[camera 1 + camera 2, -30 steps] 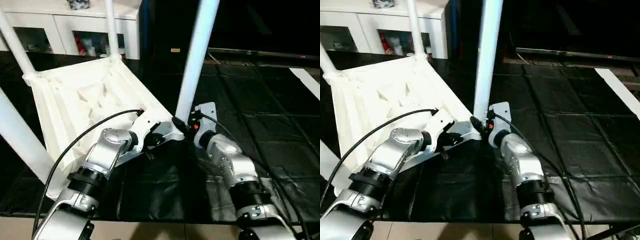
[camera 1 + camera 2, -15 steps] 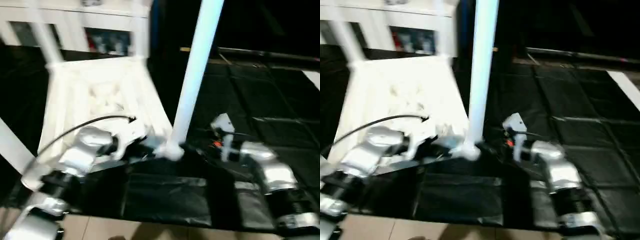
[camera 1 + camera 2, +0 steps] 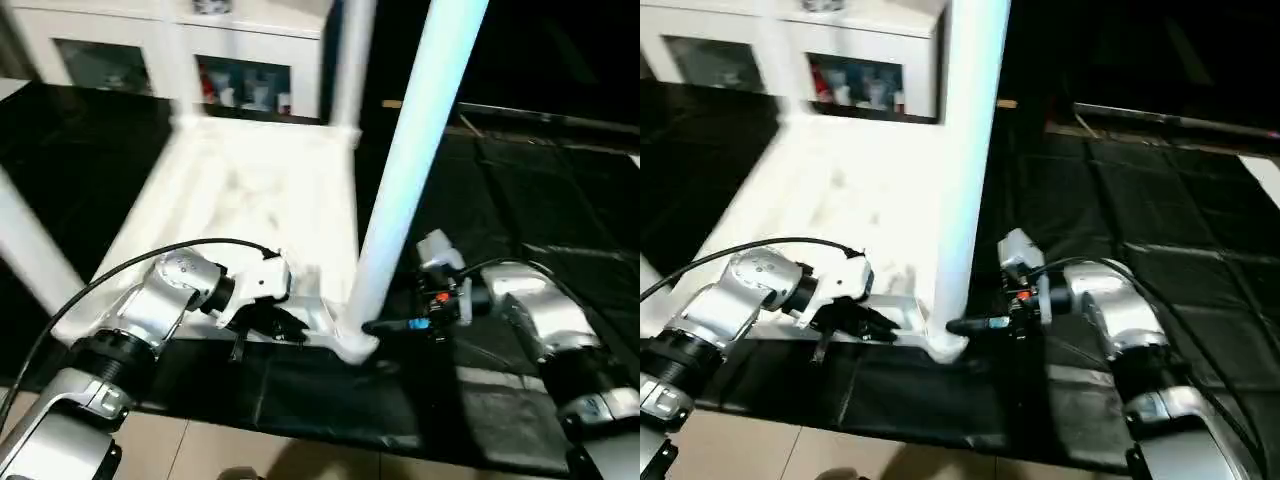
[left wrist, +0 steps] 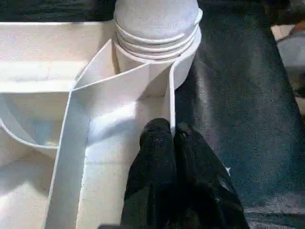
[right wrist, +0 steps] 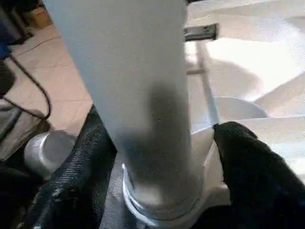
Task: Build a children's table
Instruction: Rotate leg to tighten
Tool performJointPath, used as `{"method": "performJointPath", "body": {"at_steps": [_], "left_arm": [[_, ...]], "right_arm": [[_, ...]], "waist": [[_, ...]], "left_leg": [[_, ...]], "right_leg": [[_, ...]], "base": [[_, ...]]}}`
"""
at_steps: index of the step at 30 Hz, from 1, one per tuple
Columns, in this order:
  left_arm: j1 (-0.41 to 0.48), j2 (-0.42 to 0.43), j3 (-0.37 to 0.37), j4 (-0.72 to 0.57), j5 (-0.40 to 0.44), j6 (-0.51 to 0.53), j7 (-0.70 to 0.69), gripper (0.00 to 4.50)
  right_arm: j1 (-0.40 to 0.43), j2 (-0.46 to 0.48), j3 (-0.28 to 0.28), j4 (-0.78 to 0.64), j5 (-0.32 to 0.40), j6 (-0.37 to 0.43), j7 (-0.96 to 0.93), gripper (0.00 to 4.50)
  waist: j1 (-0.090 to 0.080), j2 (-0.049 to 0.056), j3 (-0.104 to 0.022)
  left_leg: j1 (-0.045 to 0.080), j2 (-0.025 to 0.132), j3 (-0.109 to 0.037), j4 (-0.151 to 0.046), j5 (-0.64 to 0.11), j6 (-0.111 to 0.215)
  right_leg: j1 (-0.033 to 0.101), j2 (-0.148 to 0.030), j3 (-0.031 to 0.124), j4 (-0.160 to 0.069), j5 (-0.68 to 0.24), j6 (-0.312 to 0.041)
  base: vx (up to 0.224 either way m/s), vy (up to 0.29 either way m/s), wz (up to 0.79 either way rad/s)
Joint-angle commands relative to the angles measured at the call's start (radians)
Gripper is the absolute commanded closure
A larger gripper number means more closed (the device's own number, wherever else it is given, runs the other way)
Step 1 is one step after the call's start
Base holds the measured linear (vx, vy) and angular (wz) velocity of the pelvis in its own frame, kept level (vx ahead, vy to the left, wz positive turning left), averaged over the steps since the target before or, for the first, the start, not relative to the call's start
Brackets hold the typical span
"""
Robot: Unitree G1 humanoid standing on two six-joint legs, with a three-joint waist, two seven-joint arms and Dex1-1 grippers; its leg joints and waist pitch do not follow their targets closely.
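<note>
Your table (image 3: 250,190) lies upside down on the black mat (image 3: 560,240). Left gripper (image 4: 172,138) pinches the frame rib; right gripper (image 5: 157,181) straddles the near leg (image 3: 410,170), seemingly loose. Close squarely before twisting.

**White children's table upside down, legs pointing up**

The children's table (image 3: 250,200) lies inverted on a black surface, its ribbed, framed underside facing up. Long round tapered white legs rise from its corners. The nearest leg (image 3: 410,170), at about 5 o'clock of the top, stands upright, seated in a round ringed socket (image 4: 157,28) at the frame's corner. Another leg (image 3: 345,60) rises at the far corner, toward 1 o'clock; a third (image 3: 30,250) slants up at 9 o'clock.
</note>
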Motion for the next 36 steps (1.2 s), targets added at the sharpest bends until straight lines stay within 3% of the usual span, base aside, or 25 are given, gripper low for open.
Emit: {"method": "performJointPath", "body": {"at_steps": [1,8,14,17,20,23,24,25,26,27,28,31,34,36], "left_arm": [[-0.017,-0.013,-0.035,0.013,0.024,-0.021,-0.033,4.50],[-0.034,-0.015,-0.035,0.056,0.028,-0.052,-0.032,4.50],[-0.042,-0.020,-0.026,0.080,0.034,-0.055,-0.010,4.50],[-0.035,-0.041,0.007,0.077,0.020,0.008,0.057,4.50],[-0.006,-0.093,0.074,0.017,-0.014,0.153,0.204,4.50],[0.013,-0.128,0.109,-0.033,-0.030,0.246,0.288,4.50],[0.016,-0.135,0.115,-0.041,-0.033,0.263,0.300,4.50],[0.020,-0.153,0.127,-0.056,-0.036,0.295,0.334,4.50],[0.027,-0.185,0.142,-0.078,-0.033,0.333,0.391,4.50],[0.034,-0.216,0.155,-0.102,-0.027,0.370,0.445,4.50],[0.038,-0.242,0.160,-0.120,-0.019,0.395,0.484,4.50],[0.042,-0.291,0.164,-0.147,-0.004,0.431,0.562,4.50],[0.031,-0.342,0.151,-0.158,0.022,0.449,0.646,4.50],[0.033,-0.351,0.148,-0.174,0.019,0.467,0.649,4.50]], "right_arm": [[-0.027,-0.003,0.011,0.019,-0.015,-0.010,0.027,1.63],[-0.046,0.004,0.024,0.067,-0.015,-0.032,0.062,2.09],[-0.043,0.012,0.017,0.072,-0.007,-0.027,0.068,2.43],[-0.002,0.020,-0.010,0.018,0.025,0.018,0.036,2.48],[0.097,0.061,-0.044,-0.093,0.029,0.080,-0.157,2.48],[0.131,0.115,-0.066,-0.135,0.000,0.126,-0.335,2.49],[0.135,0.127,-0.072,-0.141,-0.004,0.134,-0.366,2.50],[0.138,0.158,-0.089,-0.150,-0.007,0.159,-0.433,2.50],[0.135,0.207,-0.105,-0.151,-0.032,0.179,-0.545,2.51],[0.135,0.250,-0.116,-0.159,-0.060,0.201,-0.650,2.51],[0.127,0.287,-0.126,-0.154,-0.082,0.217,-0.737,2.51],[0.104,0.346,-0.134,-0.135,-0.125,0.230,-0.894,2.51],[0.069,0.395,-0.124,-0.101,-0.166,0.249,-1.034,2.52],[0.072,0.400,-0.108,-0.113,-0.176,0.253,-1.023,2.52]], "waist": [[-0.008,0.004,-0.071],[-0.007,0.005,-0.069],[-0.006,0.006,-0.071],[-0.004,0.010,-0.070],[-0.002,0.011,-0.068],[-0.014,0.010,-0.062],[-0.030,0.006,-0.060],[-0.039,0.012,-0.062],[-0.045,0.010,-0.061],[-0.048,0.016,-0.060],[-0.060,0.011,-0.059],[-0.074,0.013,-0.061],[-0.084,0.014,-0.063],[-0.083,0.015,-0.065]], "left_leg": [[0.009,0.035,0.001,-0.067,-0.144,0.037],[0.010,0.037,0.001,-0.069,-0.172,0.025],[0.009,0.036,0.001,-0.068,-0.165,0.024],[0.013,0.038,0.001,-0.068,-0.174,0.022],[0.012,0.039,0.000,-0.072,-0.183,0.006],[0.012,0.035,-0.005,-0.080,-0.238,-0.018],[0.003,0.030,-0.011,-0.086,-0.261,-0.031],[0.003,0.029,-0.013,-0.084,-0.260,-0.030],[0.002,0.030,-0.011,-0.085,-0.254,-0.030],[0.002,0.030,-0.012,-0.085,-0.250,-0.035],[0.000,0.027,-0.013,-0.085,-0.249,-0.043],[0.002,0.021,-0.014,-0.084,-0.247,-0.037],[0.002,0.022,-0.011,-0.083,-0.226,-0.026],[0.004,0.022,-0.010,-0.082,-0.213,-0.017]], "right_leg": [[0.052,-0.065,0.043,-0.052,-0.077,-0.274],[0.049,-0.069,0.042,-0.057,-0.136,-0.265],[0.051,-0.067,0.042,-0.054,-0.111,-0.267],[0.050,-0.067,0.042,-0.055,-0.114,-0.269],[0.051,-0.068,0.044,-0.054,-0.122,-0.261],[0.051,-0.069,0.042,-0.068,-0.233,-0.226],[0.058,-0.073,0.039,-0.080,-0.351,-0.180],[0.057,-0.074,0.039,-0.086,-0.384,-0.161],[0.055,-0.071,0.041,-0.087,-0.371,-0.158],[0.053,-0.071,0.041,-0.084,-0.359,-0.163],[0.052,-0.070,0.039,-0.087,-0.364,-0.161],[0.049,-0.067,0.036,-0.096,-0.402,-0.135],[0.047,-0.059,0.039,-0.091,-0.316,-0.158],[0.050,-0.057,0.039,-0.087,-0.264,-0.170]], "base": [[0.000,0.000,0.00],[0.000,0.000,0.00],[0.000,0.000,0.00],[0.000,0.000,0.00],[0.000,0.000,0.00],[0.000,0.000,0.00],[0.000,0.000,0.00],[0.000,0.000,0.00],[0.000,0.000,0.00],[0.000,0.000,0.00],[0.000,0.000,0.00],[0.000,0.000,0.00],[0.000,0.000,0.00],[0.000,0.000,0.00]]}}
